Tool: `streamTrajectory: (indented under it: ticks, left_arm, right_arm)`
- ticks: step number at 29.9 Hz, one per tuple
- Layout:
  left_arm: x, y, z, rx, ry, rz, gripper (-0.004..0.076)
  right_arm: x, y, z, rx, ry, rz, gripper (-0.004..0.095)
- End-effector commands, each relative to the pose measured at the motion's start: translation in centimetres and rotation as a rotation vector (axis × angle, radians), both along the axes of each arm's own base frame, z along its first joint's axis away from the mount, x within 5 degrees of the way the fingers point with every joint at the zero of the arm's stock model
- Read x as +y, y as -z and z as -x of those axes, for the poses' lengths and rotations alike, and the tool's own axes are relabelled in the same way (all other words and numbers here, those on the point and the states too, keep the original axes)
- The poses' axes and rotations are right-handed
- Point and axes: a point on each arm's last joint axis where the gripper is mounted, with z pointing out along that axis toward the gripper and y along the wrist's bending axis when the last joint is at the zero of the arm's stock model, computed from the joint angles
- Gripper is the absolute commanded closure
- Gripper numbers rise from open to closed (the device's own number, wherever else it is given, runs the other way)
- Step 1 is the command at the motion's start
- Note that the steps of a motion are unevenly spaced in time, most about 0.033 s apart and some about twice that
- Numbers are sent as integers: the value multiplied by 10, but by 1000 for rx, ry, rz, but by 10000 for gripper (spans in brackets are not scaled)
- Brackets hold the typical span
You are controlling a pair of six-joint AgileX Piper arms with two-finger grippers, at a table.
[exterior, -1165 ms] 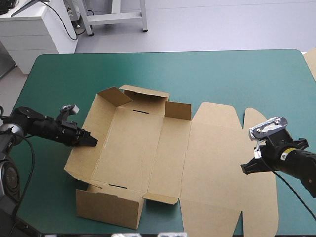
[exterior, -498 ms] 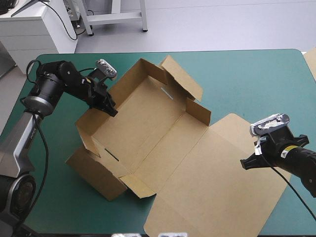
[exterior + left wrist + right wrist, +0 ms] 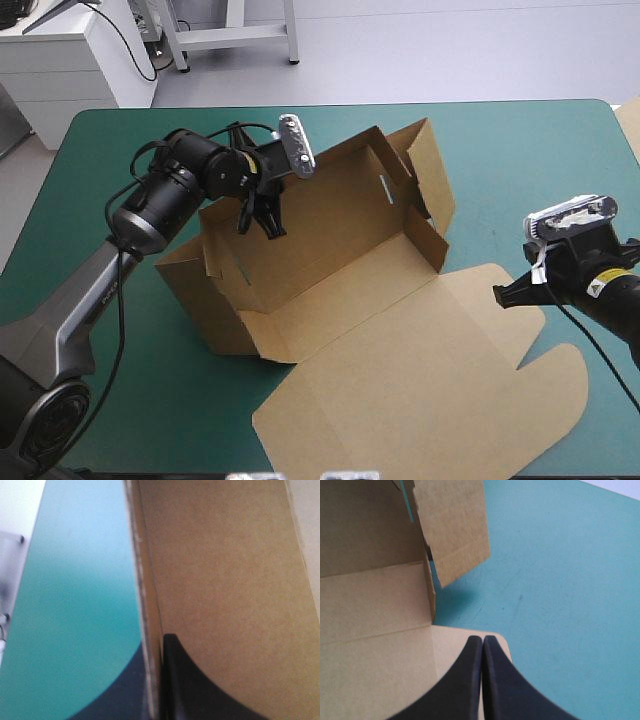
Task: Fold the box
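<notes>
Teal-green cover (image 3: 520, 150) spans the table. The box (image 3: 350, 250) sits at its centre, turned at an angle to the table edges. It forms an open tray with walls raised, and the lid (image 3: 420, 390) lies flat toward the near right.

State of the left gripper (image 3: 265, 222): clamped on the tray's far-left wall. The left wrist view shows the board edge running between its 2 black fingers (image 3: 200, 690), 1 inside the tray and 1 outside.

State of the right gripper (image 3: 503, 296): fingers pressed together into 1 point, gripping nothing, above the far-right corner of the lid. Contact with the board cannot be confirmed.

Change: earlier the sheet was already partly folded and square to the table, with the left gripper low at its left edge. Since then the left arm has swung far and rightward, standing that wall upright and rotating the whole box. The right gripper has hardly moved.

Assessment: the tray body is largely formed. Some flaps look loose, so tucking probably remains.

Markings: no print is visible on the board. A yellow label (image 3: 598, 288) on the right arm is too small to read.
</notes>
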Motion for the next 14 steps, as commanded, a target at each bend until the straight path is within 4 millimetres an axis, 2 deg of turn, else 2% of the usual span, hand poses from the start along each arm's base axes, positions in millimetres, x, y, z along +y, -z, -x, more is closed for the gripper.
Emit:
streamTrajectory:
  ticks: [1,8,14]
  left_arm:
    - [-19,-34,18,-204,105,19,731]
    - [-50,-21,30,-369,235,-133,731]
    - [-60,5,38,-384,250,-186,731]
  right_arm:
    - [-3,-25,3,-122,15,-2,927]
    - [-3,-25,3,-107,26,-16,927]
    - [-3,-26,3,-109,27,-19,927]
